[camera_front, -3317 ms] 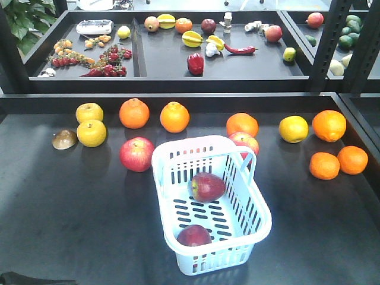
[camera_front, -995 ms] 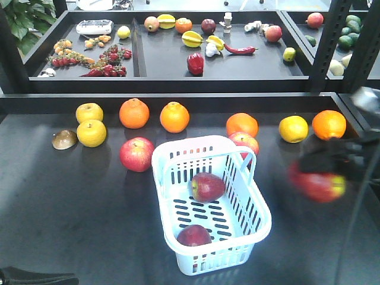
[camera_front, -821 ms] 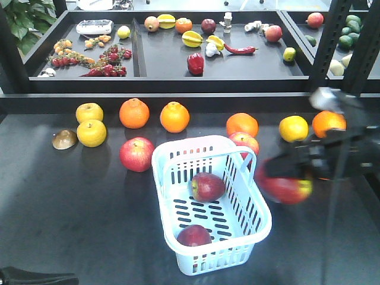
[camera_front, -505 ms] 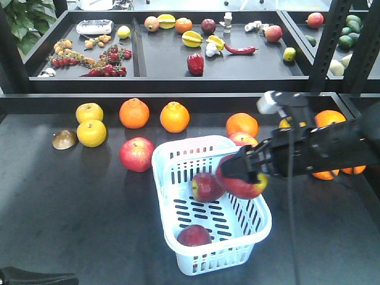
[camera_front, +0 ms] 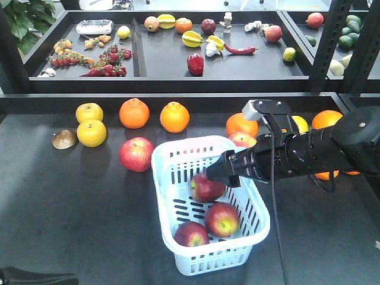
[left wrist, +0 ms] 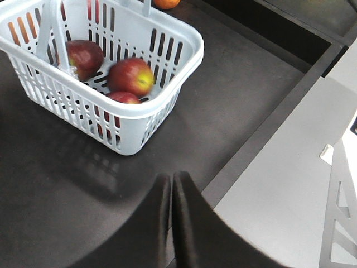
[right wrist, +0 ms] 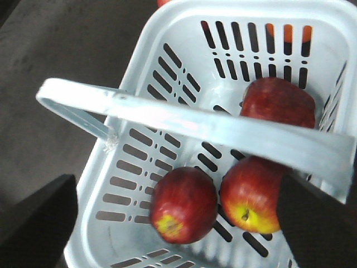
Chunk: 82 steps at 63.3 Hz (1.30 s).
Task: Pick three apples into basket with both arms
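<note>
The pale blue-white basket (camera_front: pixel 178 155) stands on the dark table with three dark red apples in it: one at the back (camera_front: pixel 208 187), one in the middle (camera_front: pixel 222 218) and one at the front (camera_front: pixel 191 234). My right gripper (camera_front: pixel 217 172) hovers above the basket's far right side, open and empty. In the right wrist view its fingers (right wrist: pixel 39 223) stand wide apart over two apples (right wrist: pixel 184 204) (right wrist: pixel 251 195), under the basket handle (right wrist: pixel 195 125). My left gripper (left wrist: pixel 170 178) is shut and empty, low near the table's front edge, well short of the basket (left wrist: pixel 187 44).
Two brighter pinkish-red apples (camera_front: pixel 136 154) (camera_front: pixel 243 140) lie beside the basket. Oranges (camera_front: pixel 134 113) (camera_front: pixel 174 117) and yellow fruits (camera_front: pixel 91 132) line the back of the table. A shelf of produce (camera_front: pixel 196 62) runs behind. The table's raised edge (left wrist: pixel 262 134) passes right of the left gripper.
My right arm swept in from the right carrying an apple, reached over the basket and let it go. That apple now lies in the basket, and the gripper has opened.
</note>
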{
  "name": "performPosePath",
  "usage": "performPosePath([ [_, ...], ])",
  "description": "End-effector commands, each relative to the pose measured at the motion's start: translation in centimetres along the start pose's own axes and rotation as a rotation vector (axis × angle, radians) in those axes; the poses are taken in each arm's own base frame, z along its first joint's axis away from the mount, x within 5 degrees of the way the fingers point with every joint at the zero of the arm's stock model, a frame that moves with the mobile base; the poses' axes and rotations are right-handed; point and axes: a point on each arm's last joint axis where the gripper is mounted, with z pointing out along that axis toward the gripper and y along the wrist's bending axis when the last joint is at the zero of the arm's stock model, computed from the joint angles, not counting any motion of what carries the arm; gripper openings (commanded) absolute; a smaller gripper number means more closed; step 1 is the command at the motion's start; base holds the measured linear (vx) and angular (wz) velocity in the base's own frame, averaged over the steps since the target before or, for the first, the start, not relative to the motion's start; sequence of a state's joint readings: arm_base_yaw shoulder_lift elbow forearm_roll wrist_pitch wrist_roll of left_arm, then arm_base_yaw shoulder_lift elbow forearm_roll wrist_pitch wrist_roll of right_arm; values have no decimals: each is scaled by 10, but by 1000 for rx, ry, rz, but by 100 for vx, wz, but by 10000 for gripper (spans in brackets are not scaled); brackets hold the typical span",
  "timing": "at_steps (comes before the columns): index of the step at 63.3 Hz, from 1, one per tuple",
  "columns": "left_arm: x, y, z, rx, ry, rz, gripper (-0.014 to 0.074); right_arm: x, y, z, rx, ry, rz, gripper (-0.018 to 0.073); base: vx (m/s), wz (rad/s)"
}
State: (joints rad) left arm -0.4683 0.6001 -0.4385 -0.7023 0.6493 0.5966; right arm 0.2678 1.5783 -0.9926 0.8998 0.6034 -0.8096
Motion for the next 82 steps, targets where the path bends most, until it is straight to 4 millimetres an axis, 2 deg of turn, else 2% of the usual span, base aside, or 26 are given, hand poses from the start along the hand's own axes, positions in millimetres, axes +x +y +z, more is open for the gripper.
performPosePath([
  [1, -11, -1, -3, -8, -69, -17, -6, -13, 9, -14, -28, -71, 4, 635, 0, 0],
  [11, -11, -1, -3, -7, -68, -17, -6, -7, 16, -18, -84, -12, -38, 449, 0, 0],
  [21, -10, -1, -3, -2, -62, -17, -6, -2, 30, -39, -134, 37, -116, 94, 0, 0],
  [25, -10, -1, -3, 0, -59, -18, -6, 0, 38, -51, -154, 49, -146, -17, 0, 0],
  [35, -10, -2, -3, 2, -58, -19, -6, 7, 57, -87, -169, 59, -188, -5, 0, 0],
  [41, -10, -1, -3, 2, -59, -19, -6, 17, 68, -116, -123, 43, -218, -5, 0, 0],
  [51, -10, -2, -3, 3, -57, -19, -6, 54, 75, -153, 10, -51, -249, -5, 0, 0],
  [60, -10, -2, -3, 3, -57, -19, -6, 98, 74, -166, 113, -167, -272, -5, 0, 0],
  [68, -10, -2, -3, 3, -56, -19, -6, 137, 70, -164, 155, -212, -279, -5, 0, 0],
  [75, -10, -2, -3, 3, -56, -19, -6, 154, 70, -166, 162, -240, -294, -5, 0, 0],
  [82, -10, -2, -3, 3, -57, -19, -6, 160, 73, -172, 166, -278, -318, -5, 0, 0],
])
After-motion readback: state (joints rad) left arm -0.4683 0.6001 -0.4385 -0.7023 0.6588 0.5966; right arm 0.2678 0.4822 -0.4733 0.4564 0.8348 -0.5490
